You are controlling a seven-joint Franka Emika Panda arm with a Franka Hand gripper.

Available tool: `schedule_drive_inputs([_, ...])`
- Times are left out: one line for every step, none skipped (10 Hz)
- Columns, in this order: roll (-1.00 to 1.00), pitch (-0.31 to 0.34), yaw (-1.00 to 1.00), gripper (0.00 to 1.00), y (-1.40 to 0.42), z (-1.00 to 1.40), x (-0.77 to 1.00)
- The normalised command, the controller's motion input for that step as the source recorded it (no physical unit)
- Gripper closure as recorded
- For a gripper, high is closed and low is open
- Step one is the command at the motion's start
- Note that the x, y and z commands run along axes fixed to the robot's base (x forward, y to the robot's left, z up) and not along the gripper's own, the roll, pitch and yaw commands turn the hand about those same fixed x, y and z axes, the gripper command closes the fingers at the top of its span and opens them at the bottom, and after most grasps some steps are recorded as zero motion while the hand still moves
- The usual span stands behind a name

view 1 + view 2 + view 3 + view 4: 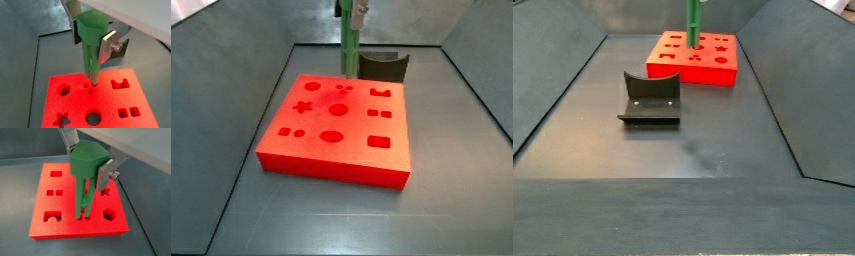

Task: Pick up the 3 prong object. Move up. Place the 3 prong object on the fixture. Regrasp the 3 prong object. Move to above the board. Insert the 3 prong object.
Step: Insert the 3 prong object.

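In a wrist view, the claw (93, 34) is seen clamped on the wide top of the 3 prong object (90, 47), which hangs upright over the board (100, 102). The prong tips are above small round holes; they are not inside. One finger (109, 44) shows as a silver plate; the other shows at the green piece's left side.

In a wrist view, the claw (89, 162) grips the 3 prong object (85, 175) above the board (77, 203); the prongs hang a little above the board's top.

In a side view, the claw is cut off at the top edge. The 3 prong object (348, 45) hangs at the board's (338, 125) far edge, with the fixture (382, 67) partly hidden behind the board.

In a side view, the fixture (649, 98) sits on the dark grey floor (673, 150), near; the board (694, 58) lies farther, with the 3 prong object (694, 22) over it. Grey walls enclose the floor.
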Motion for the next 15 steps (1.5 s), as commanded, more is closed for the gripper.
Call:
schedule_drive_inputs([0.0, -0.043, -0.83, 1.0, 0.0, -0.25, -0.21])
schedule_drive_inputs([-0.28, -0.036, -0.66, 1.0, 0.0, -0.49, -0.18])
schedule_drive_inputs([-0.4, -0.034, -0.41, 1.0, 0.1, -0.33, -0.38])
schedule_drive_inputs([-0.18, -0.144, -0.02, 1.0, 0.03, 0.0, -0.13])
schedule_drive_inputs([0.0, 0.0, 0.0, 1.0, 0.0, 0.0, 0.04])
schedule_drive_inputs([0.05, 0.063, -0.14, 1.0, -0.01, -0.01, 0.31])
schedule_drive_inputs([0.08, 0.086, -0.2, 1.0, 0.0, -0.11, 0.37])
schedule_drive_inputs([0.06, 0.056, -0.18, 1.0, 0.0, -0.14, 0.29])
schedule_drive_inputs([0.03, 0.044, -0.13, 1.0, 0.0, -0.05, 0.2])
schedule_drive_inputs([0.02, 0.036, -0.04, 1.0, 0.0, 0.0, 0.01])
schedule_drive_inputs([0.0, 0.004, -0.07, 1.0, 0.0, -0.01, 0.0])
schedule_drive_inputs([0.0, 0.0, -0.16, 1.0, 0.0, 0.0, -0.29])
schedule_drive_inputs([0.0, 0.0, -0.12, 1.0, 0.0, 0.0, -0.26])
schedule_drive_inputs([0.0, 0.0, -0.01, 1.0, 0.0, -0.01, 0.02])
schedule_drive_inputs([0.0, 0.027, -0.06, 1.0, 0.0, -0.02, 0.18])
